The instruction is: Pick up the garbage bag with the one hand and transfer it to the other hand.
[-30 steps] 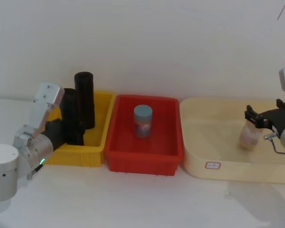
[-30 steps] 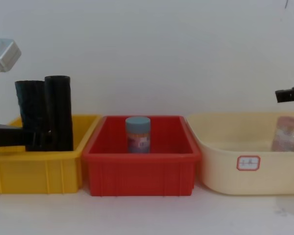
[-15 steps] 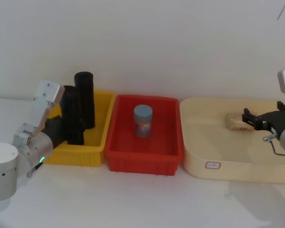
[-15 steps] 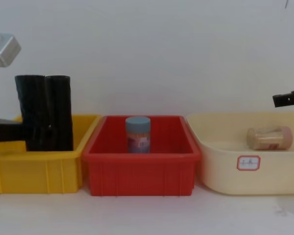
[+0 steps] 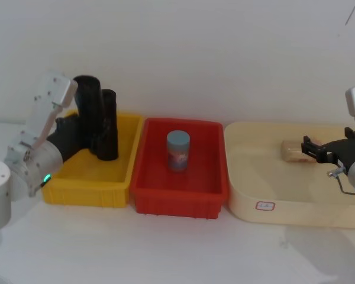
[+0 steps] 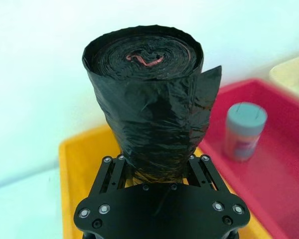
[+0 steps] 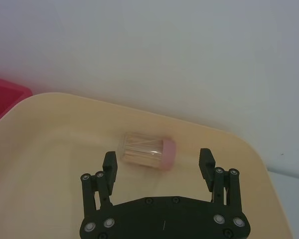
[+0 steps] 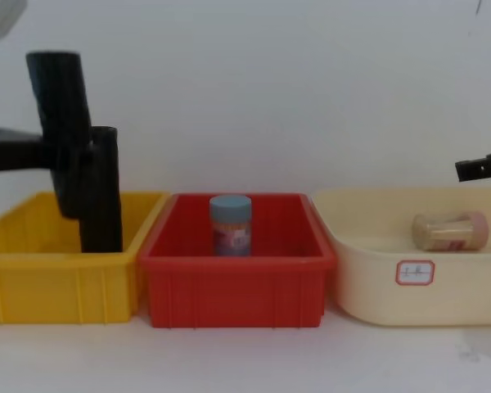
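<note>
- Garbage bag: crinkled black roll, is hanging slightly tilted over the yellow bin, at nine o'clock of the red bin.
- Left gripper: jaws are clamping the garbage bag about mid-length.
- Smoother black roll: is standing upright in the yellow bin, just beside the bag.
- Blue-lidded jar: is standing in the red bin.
- Right gripper: jaws are gaping wide, hovering over the cream tray at three o'clock of the red bin.
- Toothpick jar: is lying on its side in the tray.
</note>
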### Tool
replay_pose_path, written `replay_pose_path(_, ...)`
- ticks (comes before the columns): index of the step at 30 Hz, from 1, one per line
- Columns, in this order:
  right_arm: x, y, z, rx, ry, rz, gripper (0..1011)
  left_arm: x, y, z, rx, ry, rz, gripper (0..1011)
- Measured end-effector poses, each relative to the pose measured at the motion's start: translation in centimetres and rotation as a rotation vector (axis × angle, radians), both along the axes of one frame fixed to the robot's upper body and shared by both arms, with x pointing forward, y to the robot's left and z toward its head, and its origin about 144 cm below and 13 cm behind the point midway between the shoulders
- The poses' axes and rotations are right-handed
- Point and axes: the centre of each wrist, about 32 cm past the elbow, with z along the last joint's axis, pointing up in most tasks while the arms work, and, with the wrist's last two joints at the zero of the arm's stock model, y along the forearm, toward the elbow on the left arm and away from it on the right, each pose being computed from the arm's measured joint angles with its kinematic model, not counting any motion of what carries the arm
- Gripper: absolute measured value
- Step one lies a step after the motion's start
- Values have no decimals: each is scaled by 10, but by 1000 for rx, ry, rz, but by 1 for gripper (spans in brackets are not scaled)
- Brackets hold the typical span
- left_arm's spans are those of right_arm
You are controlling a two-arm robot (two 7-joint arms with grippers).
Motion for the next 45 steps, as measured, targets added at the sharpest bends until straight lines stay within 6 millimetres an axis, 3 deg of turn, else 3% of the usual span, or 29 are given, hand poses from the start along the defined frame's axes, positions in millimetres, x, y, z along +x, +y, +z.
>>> replay_pose_path(10, -2, 0, 0, 0, -5, 10, 1000, 6, 7, 23, 4, -67, -135, 464)
replay_pose_path(20, -10, -4, 6, 20, -42, 94, 1000, 28, 12, 27, 11, -55, -278, 464)
replay_pose_path(45, -23, -2, 23, 80, -105, 464, 1000, 145, -13, 16, 38, 46, -661, 464)
